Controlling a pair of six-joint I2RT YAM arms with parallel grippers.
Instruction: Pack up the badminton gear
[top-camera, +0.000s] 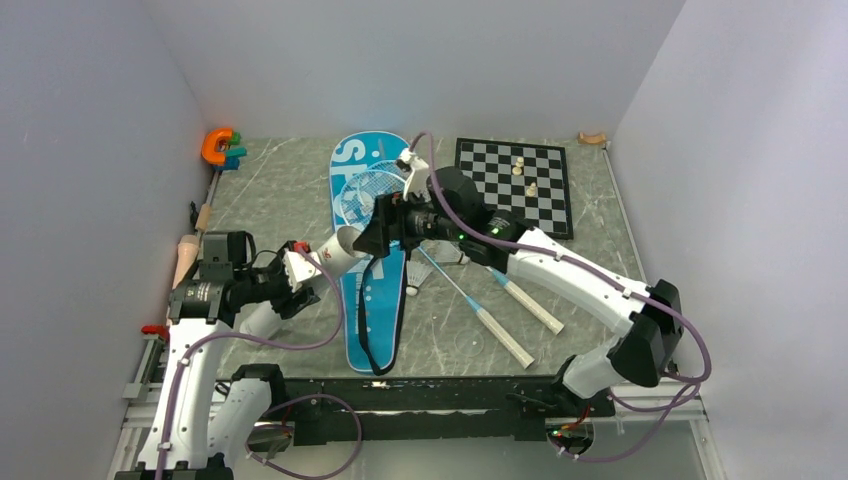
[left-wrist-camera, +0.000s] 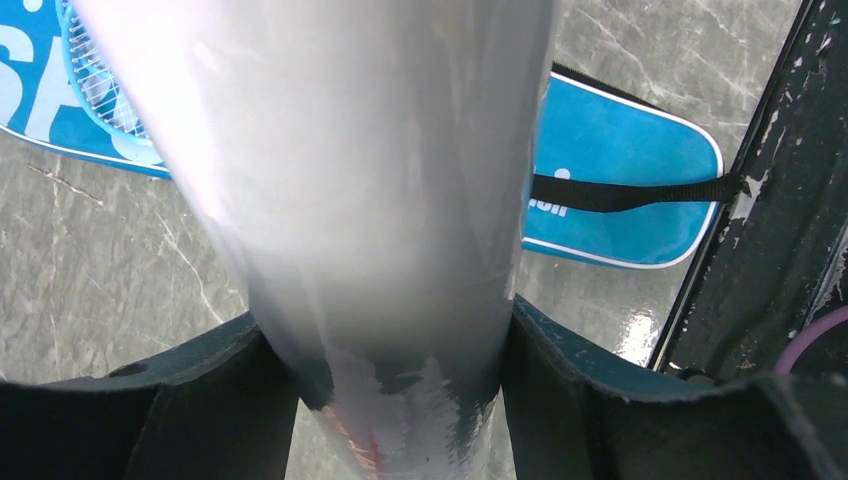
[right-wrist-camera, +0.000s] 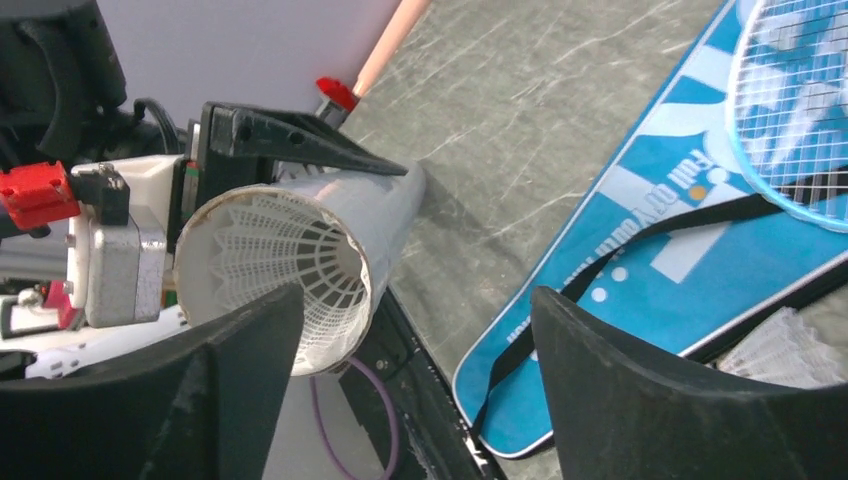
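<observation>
The grey marbled tabletop (top-camera: 280, 200) carries a long blue racket-shaped bag lettered in white (top-camera: 385, 300). The bag runs from the middle of the far edge toward the middle of the near edge, with a black strap across it. A blue-white stringed oval racket head (top-camera: 372, 190) lies on the bag's far end. Two white racket handles (top-camera: 505, 337) (top-camera: 535, 310) lie on the tabletop right of the bag, slanting toward the near-right corner; the right arm hides where their shafts lead. A black-and-white chessboard (top-camera: 545, 175) with pale pieces sits by the far-right corner.

A white cylindrical tube (right-wrist-camera: 385, 215) is held above the left half of the tabletop, its open mouth toward the bag. The left tool (top-camera: 300, 270) is clamped on the tube, a finger on each side. The right tool (right-wrist-camera: 418, 300) hangs at the tube's mouth with its fingers wide apart and nothing between them.

A white feathered shuttlecock (right-wrist-camera: 285, 255) sits inside the tube's mouth. A second small white shuttlecock (top-camera: 413, 290) lies on the tabletop just beside the bag's right edge.
</observation>
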